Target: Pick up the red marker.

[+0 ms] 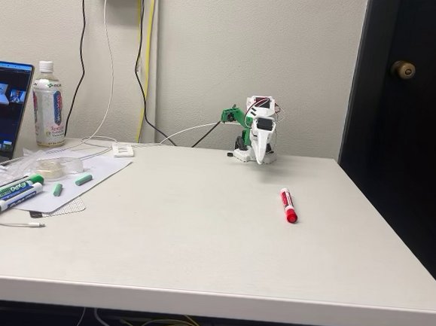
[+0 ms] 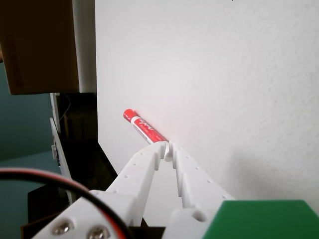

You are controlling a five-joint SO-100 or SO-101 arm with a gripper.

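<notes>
The red marker (image 1: 288, 205) lies flat on the white table (image 1: 197, 237), right of centre, its length running roughly front to back in the fixed view. The white arm sits folded at the table's back edge, and its gripper (image 1: 260, 159) points down there, well behind the marker. In the wrist view the marker (image 2: 144, 127) lies beyond the white fingertips, and the gripper (image 2: 169, 147) is shut with nothing between its fingers. The near end of the marker is hidden behind the fingertips.
At the table's left sit a green-capped marker (image 1: 16, 186), a blue-capped marker (image 1: 7, 201), loose green caps, a tape roll (image 1: 54, 165), a bottle (image 1: 49, 107) and a laptop (image 1: 1, 112). Cables hang down the wall behind. A dark door (image 1: 407, 110) stands at the right.
</notes>
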